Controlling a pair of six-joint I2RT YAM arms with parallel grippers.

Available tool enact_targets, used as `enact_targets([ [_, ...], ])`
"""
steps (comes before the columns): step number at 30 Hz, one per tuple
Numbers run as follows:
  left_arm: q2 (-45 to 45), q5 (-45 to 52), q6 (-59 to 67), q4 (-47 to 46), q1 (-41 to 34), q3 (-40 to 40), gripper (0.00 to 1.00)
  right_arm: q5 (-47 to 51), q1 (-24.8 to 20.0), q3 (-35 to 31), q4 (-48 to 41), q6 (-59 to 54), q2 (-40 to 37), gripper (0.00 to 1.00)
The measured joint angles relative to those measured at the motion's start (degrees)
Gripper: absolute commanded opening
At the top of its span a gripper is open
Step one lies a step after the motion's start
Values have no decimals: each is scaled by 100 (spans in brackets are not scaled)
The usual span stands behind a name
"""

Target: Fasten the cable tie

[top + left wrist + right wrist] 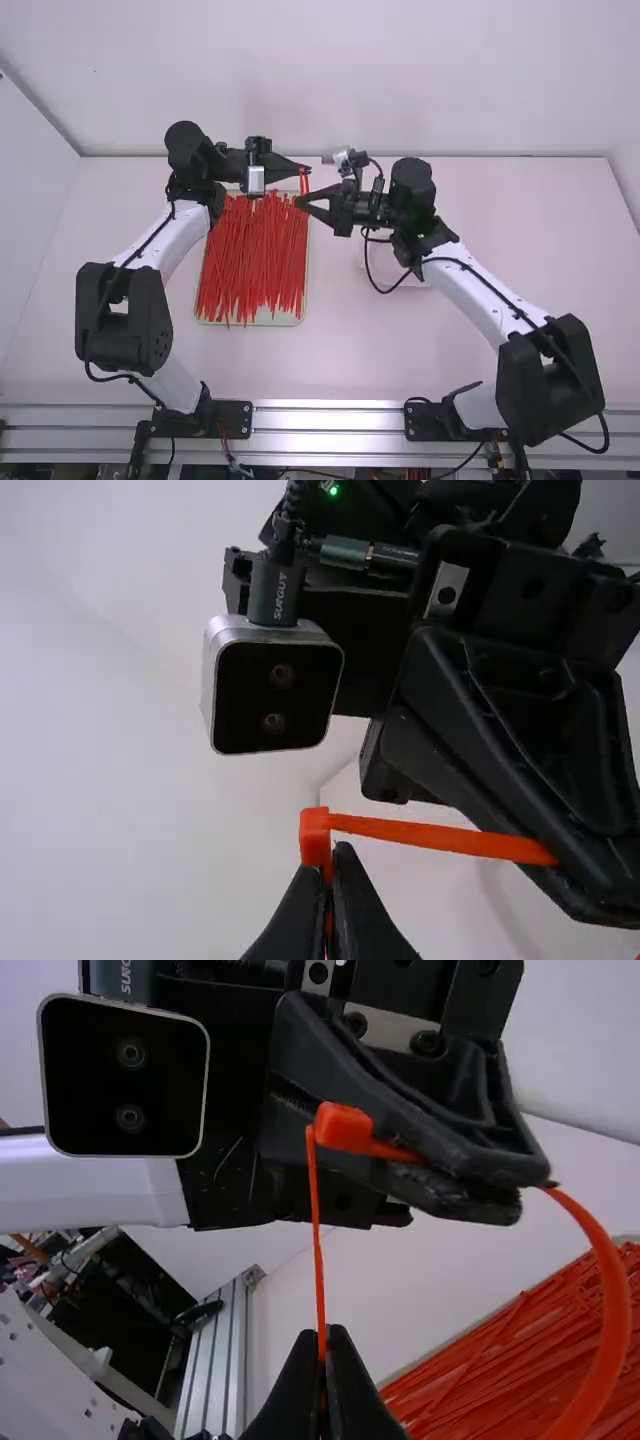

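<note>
Bright, even, diffuse light; faint shadows on the table (350,350); left end effector (327,875) softly blurred up close.

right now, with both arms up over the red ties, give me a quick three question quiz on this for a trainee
1. True or false: the left gripper is open.
2. Where does the pile of spare ties lie? A: on a tray. B: on the bare table. C: in a box.
3. Fill in: the right gripper pinches the cable tie by its ____.
Key: 1 false, it is shut on the cable tie; 2 A; 3 strap.
</note>
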Motion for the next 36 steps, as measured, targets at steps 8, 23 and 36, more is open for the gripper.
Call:
enact_targets([
  [8, 0, -133, 39, -37, 0, 0, 2, 13, 0, 0, -11, 28, 0, 0],
  [23, 0, -133, 39, 2, 0, 0, 2, 125, 0, 0, 26, 232, 0, 0],
  [36, 0, -133, 39, 44, 0, 0, 2, 170, 0, 0, 9, 304, 0, 0],
])
